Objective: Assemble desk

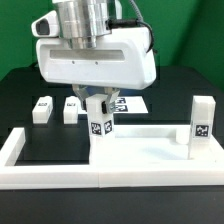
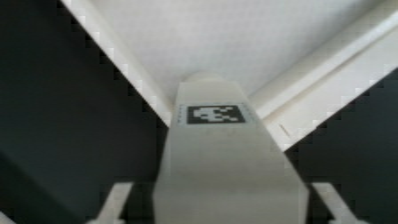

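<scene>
A white square leg (image 1: 100, 127) with a tag stands upright at the left end of the white rimmed tabletop (image 1: 150, 146). My gripper (image 1: 100, 104) hangs straight over it, one finger on each side of its top. In the wrist view the leg (image 2: 222, 150) fills the middle, and the jaws are closed on it. The tabletop's rim (image 2: 317, 82) shows beyond the leg. A second leg (image 1: 201, 120) stands upright at the tabletop's right end. Two more legs (image 1: 42, 108) (image 1: 71, 108) lie on the black table behind.
The low white border wall (image 1: 18, 150) runs along the front and up the exterior view's left, with the tabletop against it. The marker board (image 1: 133, 103) lies flat behind the gripper.
</scene>
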Robot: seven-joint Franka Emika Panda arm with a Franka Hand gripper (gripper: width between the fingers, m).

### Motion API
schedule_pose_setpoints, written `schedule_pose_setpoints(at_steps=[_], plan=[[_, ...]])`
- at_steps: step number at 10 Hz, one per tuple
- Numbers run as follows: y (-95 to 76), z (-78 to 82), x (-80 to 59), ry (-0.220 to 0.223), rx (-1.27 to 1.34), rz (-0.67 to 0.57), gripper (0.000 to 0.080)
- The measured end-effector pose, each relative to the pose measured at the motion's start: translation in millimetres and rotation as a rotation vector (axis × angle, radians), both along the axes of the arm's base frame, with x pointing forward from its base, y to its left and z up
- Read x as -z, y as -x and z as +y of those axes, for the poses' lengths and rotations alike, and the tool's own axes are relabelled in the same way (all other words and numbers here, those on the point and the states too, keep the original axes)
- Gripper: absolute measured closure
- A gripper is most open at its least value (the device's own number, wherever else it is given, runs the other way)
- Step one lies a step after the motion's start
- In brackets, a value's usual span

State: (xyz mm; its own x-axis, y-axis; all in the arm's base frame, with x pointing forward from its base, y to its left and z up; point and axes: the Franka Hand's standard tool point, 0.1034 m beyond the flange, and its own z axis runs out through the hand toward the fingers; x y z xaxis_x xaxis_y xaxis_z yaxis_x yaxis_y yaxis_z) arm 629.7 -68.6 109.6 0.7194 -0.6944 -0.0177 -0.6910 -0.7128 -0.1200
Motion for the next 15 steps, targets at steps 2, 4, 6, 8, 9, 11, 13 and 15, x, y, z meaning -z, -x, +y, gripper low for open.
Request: schedule_pose_setpoints(at_steps=[2,4,6,8,9,11,13,15], plan=[[-1.3,3.0,0.0,-0.044,0.331,0.026,0.0511],[-4.3,12.5,0.5,-0.078,0.634,0.050,0.0511],[-7.9,19.0,0.6,-0.092,0.952,0.063,0.0509],[-8.7,19.0,0.6,-0.098,1.162,0.057,0.0509],[-8.6,18.5,0.4,-0.099,1.218,0.059,0.0509],[-8.5,17.3,0.4,-0.110,1.272,0.064,0.0509],[-8.3,17.5,0.8,-0.103,1.207,0.058,0.0502],[-4.8,17.4,-0.3,-0.056,0.835,0.068,0.0189]])
